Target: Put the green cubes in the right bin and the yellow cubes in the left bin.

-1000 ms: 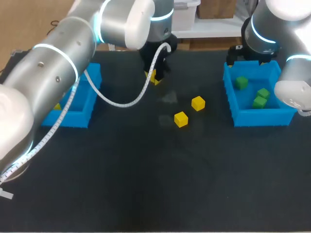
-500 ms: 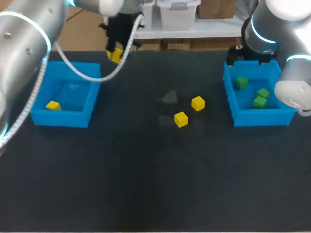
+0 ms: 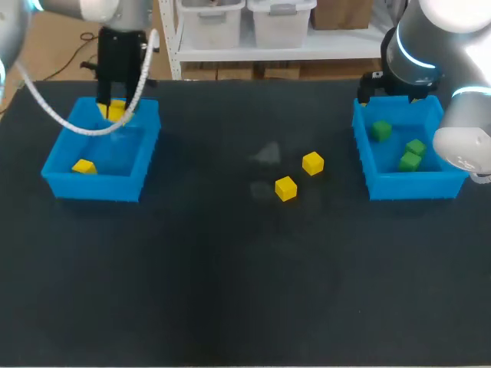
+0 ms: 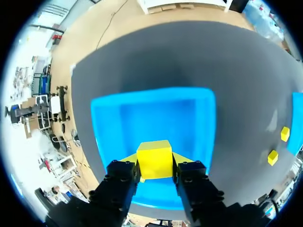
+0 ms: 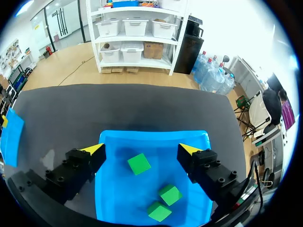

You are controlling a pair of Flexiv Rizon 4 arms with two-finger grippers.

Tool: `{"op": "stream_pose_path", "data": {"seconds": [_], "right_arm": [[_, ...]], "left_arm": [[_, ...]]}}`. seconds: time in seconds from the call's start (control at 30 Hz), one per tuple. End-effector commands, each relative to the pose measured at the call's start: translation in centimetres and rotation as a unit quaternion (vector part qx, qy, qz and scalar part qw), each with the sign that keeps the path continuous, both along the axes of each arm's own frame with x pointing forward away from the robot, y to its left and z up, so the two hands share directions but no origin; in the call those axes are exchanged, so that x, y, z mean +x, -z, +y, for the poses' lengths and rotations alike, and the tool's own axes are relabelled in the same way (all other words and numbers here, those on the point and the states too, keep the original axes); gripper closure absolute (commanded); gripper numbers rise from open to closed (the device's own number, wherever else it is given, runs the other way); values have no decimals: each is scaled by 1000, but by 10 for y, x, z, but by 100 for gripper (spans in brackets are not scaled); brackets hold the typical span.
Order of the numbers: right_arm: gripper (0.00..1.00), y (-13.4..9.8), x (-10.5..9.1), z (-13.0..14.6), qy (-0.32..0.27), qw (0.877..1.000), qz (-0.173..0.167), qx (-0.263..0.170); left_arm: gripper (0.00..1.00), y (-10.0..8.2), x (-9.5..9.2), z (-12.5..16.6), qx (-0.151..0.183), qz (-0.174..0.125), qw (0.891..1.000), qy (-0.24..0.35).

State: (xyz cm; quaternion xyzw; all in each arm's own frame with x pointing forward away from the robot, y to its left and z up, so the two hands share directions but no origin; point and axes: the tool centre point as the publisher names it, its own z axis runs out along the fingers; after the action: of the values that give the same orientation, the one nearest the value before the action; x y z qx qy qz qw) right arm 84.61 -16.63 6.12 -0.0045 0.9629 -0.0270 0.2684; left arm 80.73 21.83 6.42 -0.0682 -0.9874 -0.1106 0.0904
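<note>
My left gripper (image 3: 113,107) hangs over the back of the left blue bin (image 3: 65,181), shut on a yellow cube (image 3: 116,113). In the left wrist view that yellow cube (image 4: 154,159) is clamped between the fingers above the left bin (image 4: 109,127). Another yellow cube (image 3: 84,165) lies inside this bin. Two more yellow cubes (image 3: 312,162) (image 3: 285,188) rest on the table's middle. My right gripper (image 5: 143,150) stands open above the right blue bin (image 5: 113,198), which holds three green cubes (image 5: 139,164) (image 5: 170,194) (image 5: 158,211). In the head view the right bin (image 3: 367,165) holds the green cubes (image 3: 380,131).
The black table (image 3: 230,284) stretches wide between the two bins. The two loose yellow cubes (image 4: 284,134) (image 4: 272,157) also show far off beside the left gripper.
My left arm has carried the yellow cube from the table's back middle leftward, to a spot over the left bin. The right arm has kept still.
</note>
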Motion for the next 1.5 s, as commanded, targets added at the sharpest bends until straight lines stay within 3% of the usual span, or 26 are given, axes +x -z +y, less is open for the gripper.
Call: {"op": "stream_pose_path", "data": {"seconds": [0.03,0.07,0.23,0.33,0.43,0.63,0.87,1.07,1.23,1.5], "right_arm": [[0,0,-2,0,0,1000,-2,0],[0,0,-2,0,0,1000,-2,0],[0,0,-2,0,0,1000,-2,0],[0,0,-2,0,0,1000,-2,0],[0,0,-2,0,0,1000,-2,0],[0,0,-2,0,0,1000,-2,0],[0,0,-2,0,0,1000,-2,0],[0,0,-2,0,0,1000,-2,0],[0,0,-2,0,0,1000,-2,0],[0,0,-2,0,0,1000,-2,0]], "left_arm": [[63,6,-28,10,-27,-66,997,8],[0,6,-26,8,-30,-63,997,11],[0,-13,-12,-9,-35,-94,994,33],[0,-32,-4,-37,-62,-109,989,76],[0,-54,-7,-80,-96,-111,978,147],[0,-64,-21,-152,-129,-95,950,268],[0,-45,-55,-225,-166,-49,915,364],[0,-12,-82,-263,-152,-22,899,411],[0,5,-108,-284,-161,10,883,442],[0,12,-128,-303,-167,31,876,452]]}}
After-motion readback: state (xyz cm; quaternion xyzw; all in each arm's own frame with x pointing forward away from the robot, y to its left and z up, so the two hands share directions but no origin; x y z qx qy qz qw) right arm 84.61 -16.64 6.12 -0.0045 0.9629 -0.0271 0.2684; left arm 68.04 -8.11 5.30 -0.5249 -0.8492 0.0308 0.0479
